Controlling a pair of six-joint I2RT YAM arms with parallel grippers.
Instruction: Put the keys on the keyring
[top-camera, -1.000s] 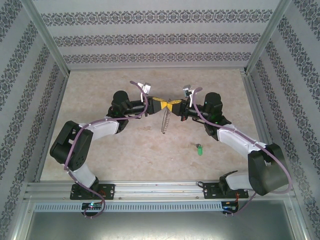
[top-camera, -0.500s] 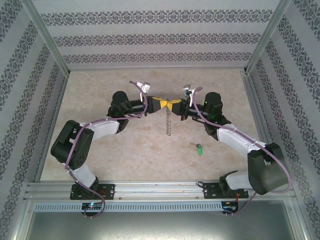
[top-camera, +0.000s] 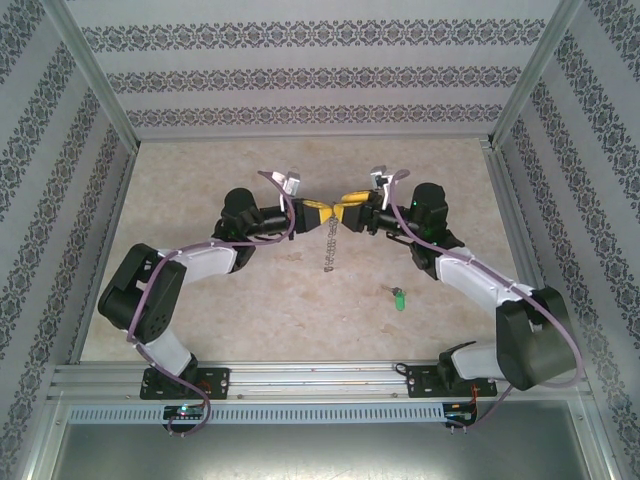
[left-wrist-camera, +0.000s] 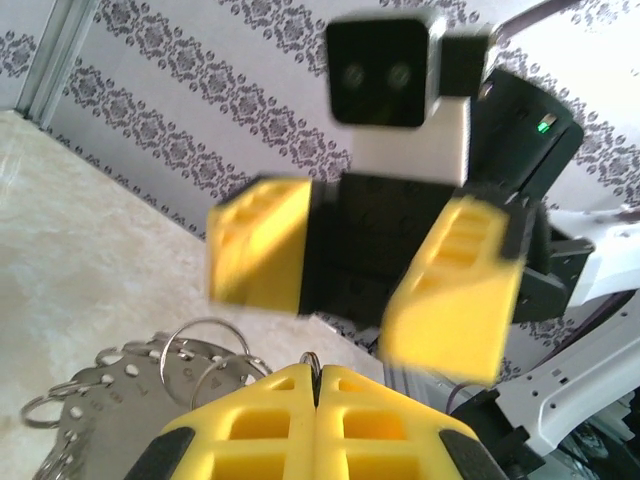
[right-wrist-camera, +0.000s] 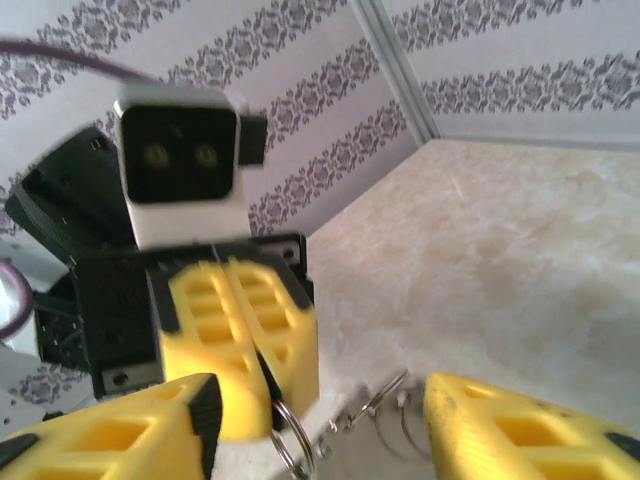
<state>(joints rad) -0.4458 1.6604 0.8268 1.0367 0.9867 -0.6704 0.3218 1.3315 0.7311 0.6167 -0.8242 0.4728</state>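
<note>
Keyring (top-camera: 328, 248) hangs gripped by the left end effector (top-camera: 324, 212); the right end effector (top-camera: 347, 212) is open beside it; the green key (top-camera: 398, 298) lies apart on the desk (top-camera: 250, 300).

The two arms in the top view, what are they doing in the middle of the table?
The left gripper is shut on the keyring, which hangs from its fingers above the middle of the table. The right gripper faces it close by with its jaws open, holding nothing. The green key lies on the table on the right arm's side, untouched, so it is not yet on the ring.
</note>
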